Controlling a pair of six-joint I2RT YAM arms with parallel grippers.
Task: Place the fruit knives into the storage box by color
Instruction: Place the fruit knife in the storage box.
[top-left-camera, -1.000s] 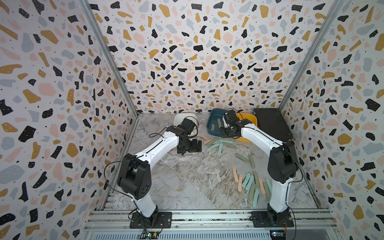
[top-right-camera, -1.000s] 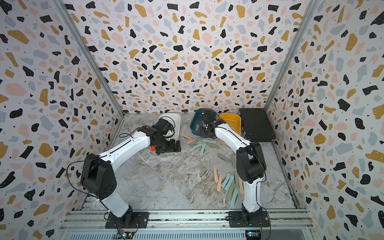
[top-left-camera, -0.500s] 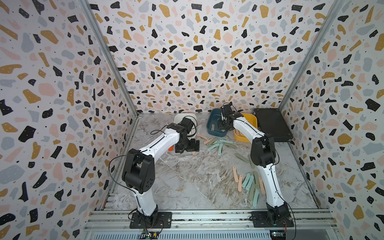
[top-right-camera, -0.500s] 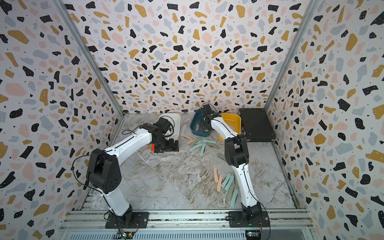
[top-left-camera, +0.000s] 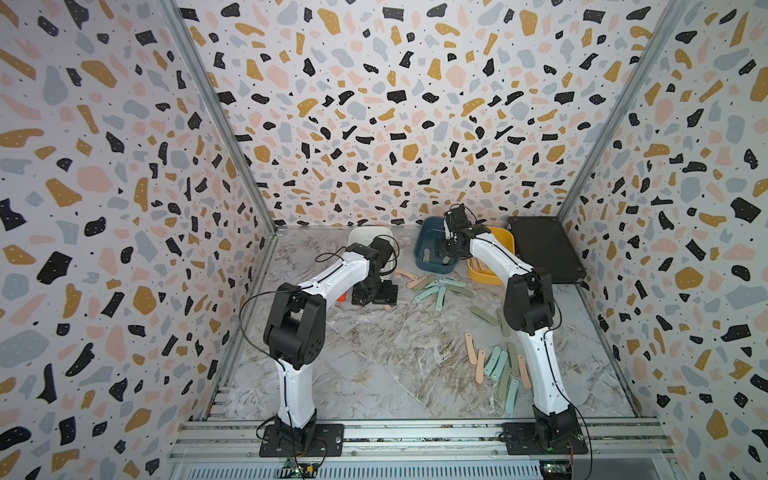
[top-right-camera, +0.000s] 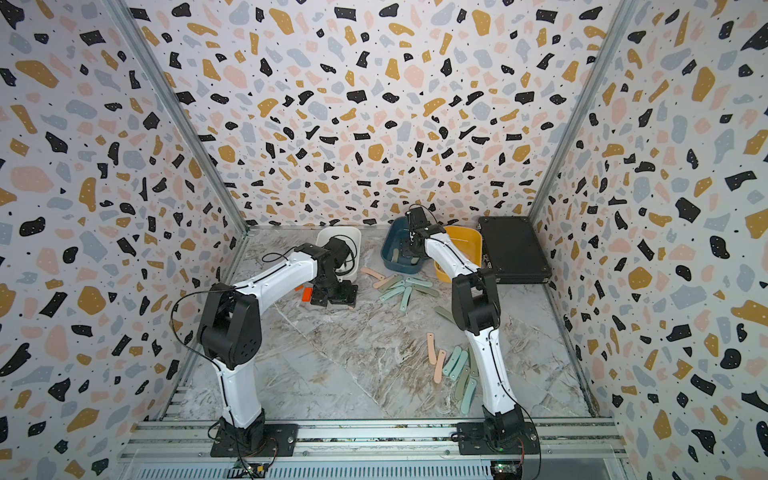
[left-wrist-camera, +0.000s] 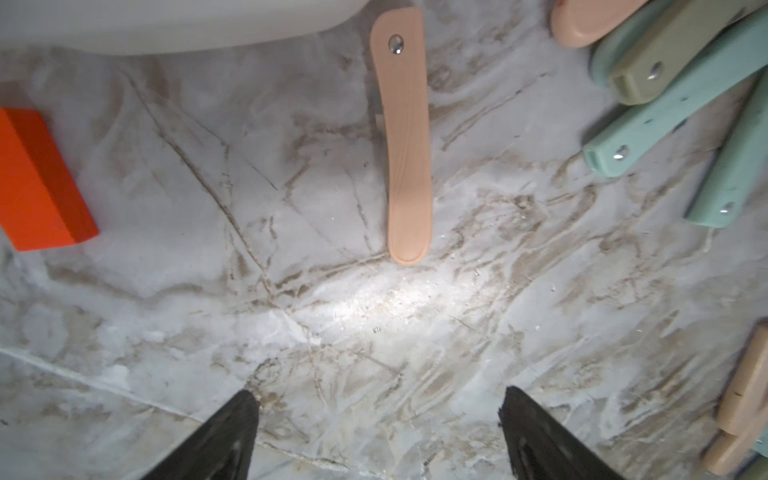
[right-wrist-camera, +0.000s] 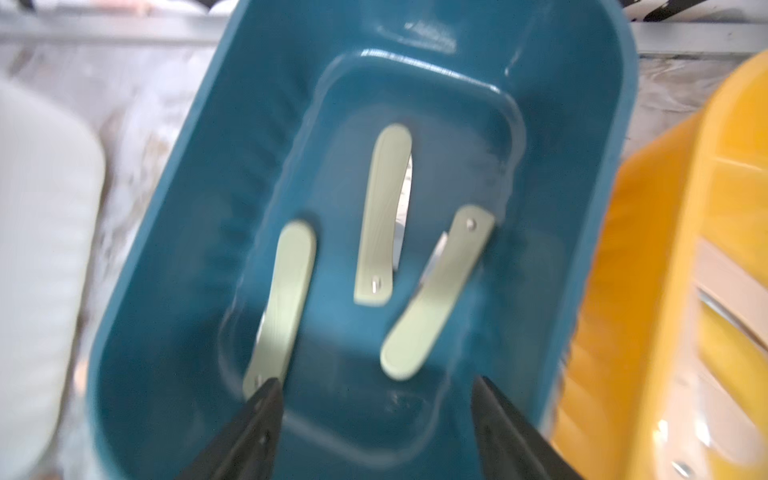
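A grey marble table (top-left-camera: 353, 374) lies under me. At its far edge sits a flat black case (top-left-camera: 544, 249). Beside it in a row are a yellow tub (top-left-camera: 484, 277), a teal tub (top-left-camera: 422, 249) and a white tub (top-left-camera: 361, 235).

My right gripper (right-wrist-camera: 376, 384) hangs over the teal tub, fingers spread wide with nothing between them. Three sage-green knives (right-wrist-camera: 384, 216) lie on that tub's floor. The view is blurred, so I cannot tell whether one touches my finger.

My left gripper (left-wrist-camera: 378, 399) hovers low over bare marble near the white tub, fingers apart and empty. A peach knife (left-wrist-camera: 405, 145) lies flat ahead of it. Loose knives (top-left-camera: 438, 286) are scattered before the tubs and near my right arm's base. An orange block (left-wrist-camera: 37, 178) lies off to one side of my left gripper.
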